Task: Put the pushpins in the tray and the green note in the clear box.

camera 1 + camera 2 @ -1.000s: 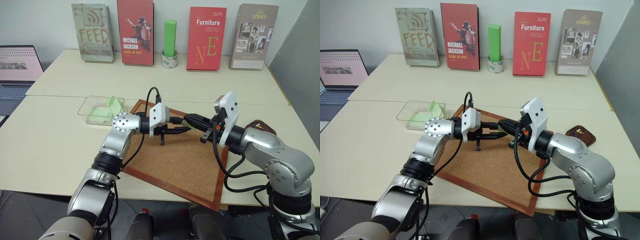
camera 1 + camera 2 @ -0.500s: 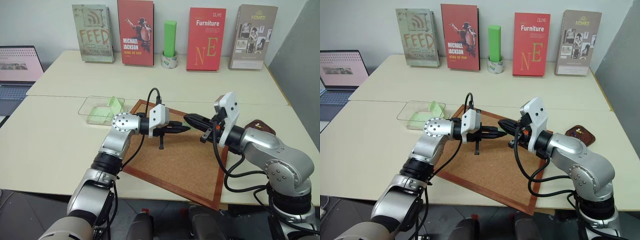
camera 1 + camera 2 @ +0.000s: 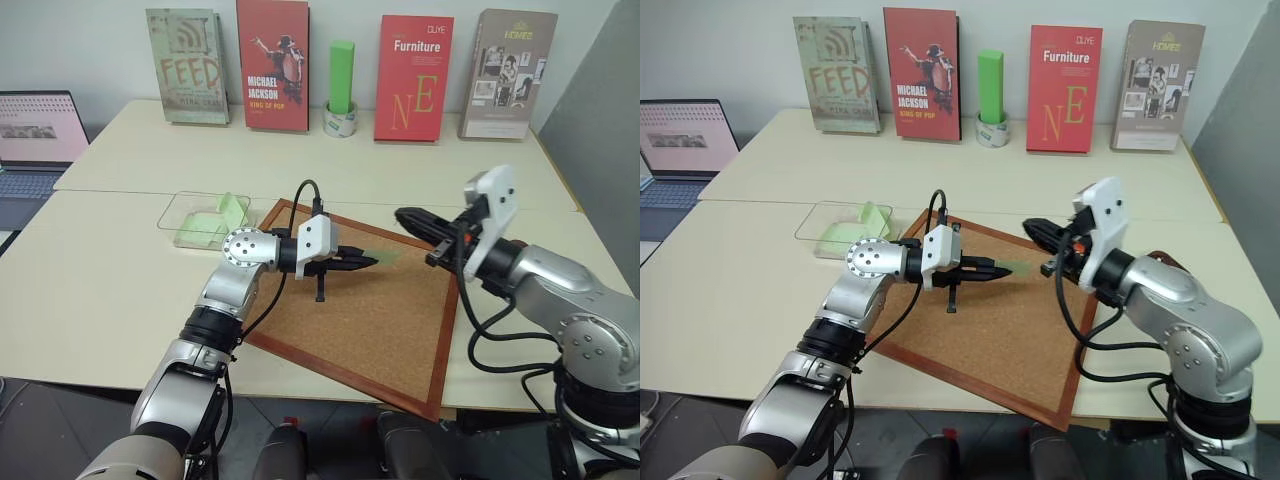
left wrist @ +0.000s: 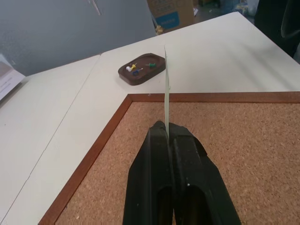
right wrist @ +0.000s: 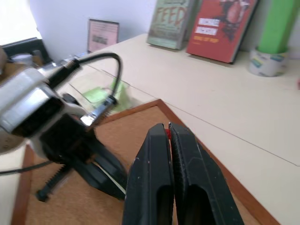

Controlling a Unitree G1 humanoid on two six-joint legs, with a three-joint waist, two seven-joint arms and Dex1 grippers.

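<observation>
Our right gripper [image 3: 403,214] has swung away to the right, off the left gripper [image 3: 372,262], pinching a red pushpin [image 5: 168,133] between closed fingers. Our left stays clamped on the green note [image 4: 166,89], held over the corkboard [image 3: 380,320]. The tray [image 4: 142,69] sits beyond.

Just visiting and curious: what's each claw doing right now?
Left claw shut on green note above corkboard. Right claw shut on red pushpin. Path clear.
</observation>
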